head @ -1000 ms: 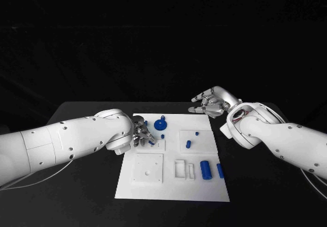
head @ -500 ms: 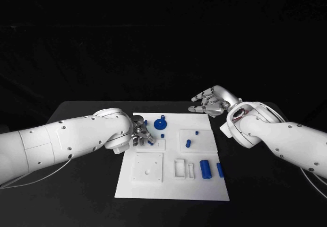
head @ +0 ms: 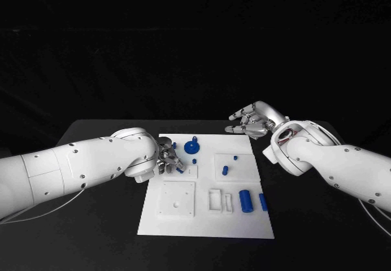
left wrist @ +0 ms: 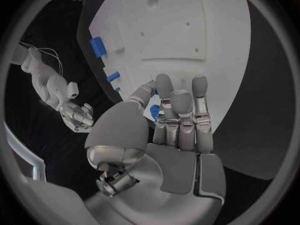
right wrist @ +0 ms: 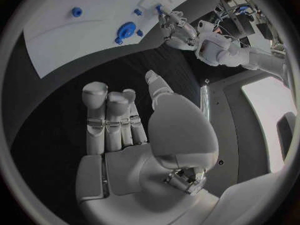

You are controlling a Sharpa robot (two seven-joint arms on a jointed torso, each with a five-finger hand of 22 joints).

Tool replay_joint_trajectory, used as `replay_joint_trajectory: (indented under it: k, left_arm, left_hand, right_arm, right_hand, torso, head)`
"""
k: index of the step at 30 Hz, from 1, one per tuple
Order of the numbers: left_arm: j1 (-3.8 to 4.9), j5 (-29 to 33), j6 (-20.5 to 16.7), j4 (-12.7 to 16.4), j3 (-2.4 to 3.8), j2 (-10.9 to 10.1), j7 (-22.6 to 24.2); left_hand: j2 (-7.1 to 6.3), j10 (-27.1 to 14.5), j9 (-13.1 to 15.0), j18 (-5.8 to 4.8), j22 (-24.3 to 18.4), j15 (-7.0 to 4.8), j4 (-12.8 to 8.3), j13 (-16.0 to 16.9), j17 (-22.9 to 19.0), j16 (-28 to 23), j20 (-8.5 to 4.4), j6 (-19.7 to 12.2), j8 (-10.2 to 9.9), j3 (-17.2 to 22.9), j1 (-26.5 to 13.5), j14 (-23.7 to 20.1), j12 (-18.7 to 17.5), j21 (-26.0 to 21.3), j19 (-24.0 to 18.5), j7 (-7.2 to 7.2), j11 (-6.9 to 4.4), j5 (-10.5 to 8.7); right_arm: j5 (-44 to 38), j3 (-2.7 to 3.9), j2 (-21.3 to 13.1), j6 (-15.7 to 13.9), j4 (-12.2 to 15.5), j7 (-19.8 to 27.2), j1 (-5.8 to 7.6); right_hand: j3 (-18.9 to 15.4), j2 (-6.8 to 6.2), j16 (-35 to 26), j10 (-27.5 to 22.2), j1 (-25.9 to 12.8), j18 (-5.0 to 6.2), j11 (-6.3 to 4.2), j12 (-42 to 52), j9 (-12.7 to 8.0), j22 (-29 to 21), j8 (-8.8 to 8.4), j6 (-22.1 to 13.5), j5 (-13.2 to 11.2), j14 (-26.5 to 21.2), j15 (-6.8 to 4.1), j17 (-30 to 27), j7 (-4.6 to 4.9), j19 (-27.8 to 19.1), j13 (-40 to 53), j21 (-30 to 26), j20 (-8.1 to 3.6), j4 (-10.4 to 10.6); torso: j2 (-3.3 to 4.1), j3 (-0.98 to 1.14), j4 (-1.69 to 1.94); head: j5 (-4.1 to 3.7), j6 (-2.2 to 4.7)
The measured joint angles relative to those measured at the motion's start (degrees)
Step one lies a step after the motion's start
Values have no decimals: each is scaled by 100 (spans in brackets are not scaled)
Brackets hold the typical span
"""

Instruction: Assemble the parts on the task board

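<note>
- Where the head view looks down on the matte black tabletop [head: 98, 226], the task board [head: 208, 223] lies flat at its middle: a smooth white rectangular plate with raised square plates and a slotted block.
- Same view, parts: a blue round flanged disc [head: 191, 149] near the far edge; a short blue peg [head: 224, 170] upright on a square plate right of centre; two blue cylinders [head: 245, 201] lying side by side near the right edge.
- Same view, left hand [head: 169, 159]: silver metal, over the board's left side, fingers drawn together on a small blue part [head: 179, 169].
- Same view, right hand [head: 251, 123]: silver, beyond the board's far right corner, over the tabletop, apart from the board, fingers loosely curled and parted, holding nothing.
- Left wrist view: the left hand [left wrist: 178, 127] shows segmented metallic fingers with grey pads, pressed together; the small blue part [left wrist: 154, 111] sits pinched between the thumb and the fingers. The board [left wrist: 187, 40] curves beyond, with a raised square plate and blue pieces at its edge.
- Right wrist view: the right hand [right wrist: 131, 135] has its fingers upright, the thumb set apart, the palm bare. The board [right wrist: 75, 35] lies beyond with the blue disc [right wrist: 127, 32] on it, and the left hand [right wrist: 175, 30] at its edge.
</note>
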Motion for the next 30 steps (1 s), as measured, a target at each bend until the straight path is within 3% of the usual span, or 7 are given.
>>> replay_joint_trajectory:
  k: [30]
  left_arm:
    - [1,-148,164,50,12,3,-15]
  left_hand:
    - [-10,-2,110,0,-2,12,3,-2,-18,0,0,0,0,30,6,-14,0,-82,40,0,1,-110]
  right_arm:
    - [15,0,16,22,-16,-1,-1]
  right_hand:
    - [0,22,-23,-42,-22,0,-1,22,0,-2,0,36,97,0,0,-13,-1,0,-29,0,0,0]
  torso:
    - [-3,4,-1]
  head:
    - [-26,15]
